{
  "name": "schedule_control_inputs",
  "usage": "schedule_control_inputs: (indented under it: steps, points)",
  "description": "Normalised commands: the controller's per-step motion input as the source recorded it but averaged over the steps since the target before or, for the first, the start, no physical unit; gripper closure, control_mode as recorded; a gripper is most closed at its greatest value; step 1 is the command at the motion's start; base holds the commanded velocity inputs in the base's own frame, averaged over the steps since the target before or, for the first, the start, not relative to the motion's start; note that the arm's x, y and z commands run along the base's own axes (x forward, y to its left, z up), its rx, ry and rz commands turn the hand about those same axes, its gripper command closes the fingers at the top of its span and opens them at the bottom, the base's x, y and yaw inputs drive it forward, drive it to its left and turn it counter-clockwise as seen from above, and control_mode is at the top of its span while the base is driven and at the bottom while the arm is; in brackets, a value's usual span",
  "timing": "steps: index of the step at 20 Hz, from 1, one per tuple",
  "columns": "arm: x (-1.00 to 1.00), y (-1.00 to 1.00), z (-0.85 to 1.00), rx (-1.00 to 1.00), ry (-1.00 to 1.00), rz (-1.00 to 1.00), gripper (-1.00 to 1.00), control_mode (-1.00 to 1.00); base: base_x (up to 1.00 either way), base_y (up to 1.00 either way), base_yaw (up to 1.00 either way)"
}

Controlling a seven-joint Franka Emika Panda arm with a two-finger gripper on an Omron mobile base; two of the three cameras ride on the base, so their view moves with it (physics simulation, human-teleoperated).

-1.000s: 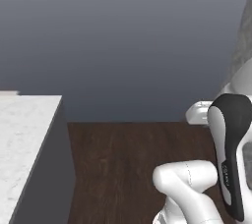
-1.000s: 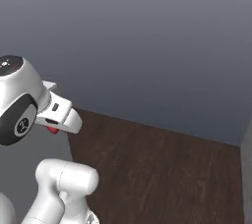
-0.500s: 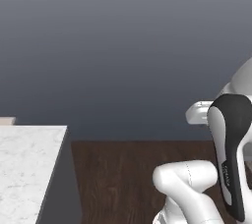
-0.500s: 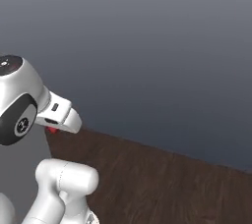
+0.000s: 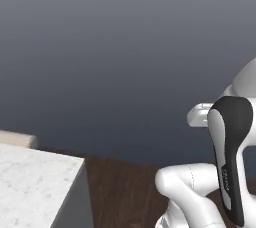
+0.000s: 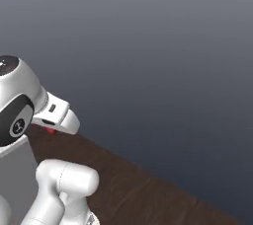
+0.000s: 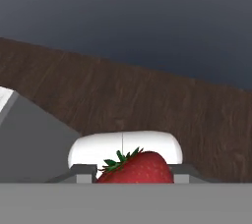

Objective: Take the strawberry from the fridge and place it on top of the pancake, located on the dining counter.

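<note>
I have the strawberry (image 7: 135,167) clamped in the tool (image 7: 133,171): in the hand view the red berry with its green leafy cap sits low in the picture, between the two grey finger tips (image 7: 82,173), pressed in from both sides. Past it I see a white rounded part and, beyond that, a dark wooden floor (image 7: 147,100) running up to a plain dark grey wall.

In the right base view the tool (image 6: 51,129) hangs off the arm's white wrist at the left, and a small patch of red, the strawberry (image 6: 50,130), peeks out under the white hand, well above the floor (image 6: 138,184).

In the left base view a corner of the white, grey-veined worktop (image 5: 35,182) lies at the lower left, with a strip of beige behind its far edge. The arm stands at the lower right, well apart from that corner.
</note>
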Motion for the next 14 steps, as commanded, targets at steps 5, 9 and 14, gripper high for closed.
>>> schedule_control_inputs:
  steps: [5,9,14]
  points:
    - [0.00,0.00,0.00,0.00,0.00,0.00,1.00,1.00,0.84,-0.47,0.68]
    - [0.00,0.00,0.00,0.00,0.00,0.00,1.00,1.00,0.75,-0.51,0.77]
    - [0.00,0.00,0.00,0.00,0.00,0.00,1.00,1.00,0.68,-0.59,0.76]
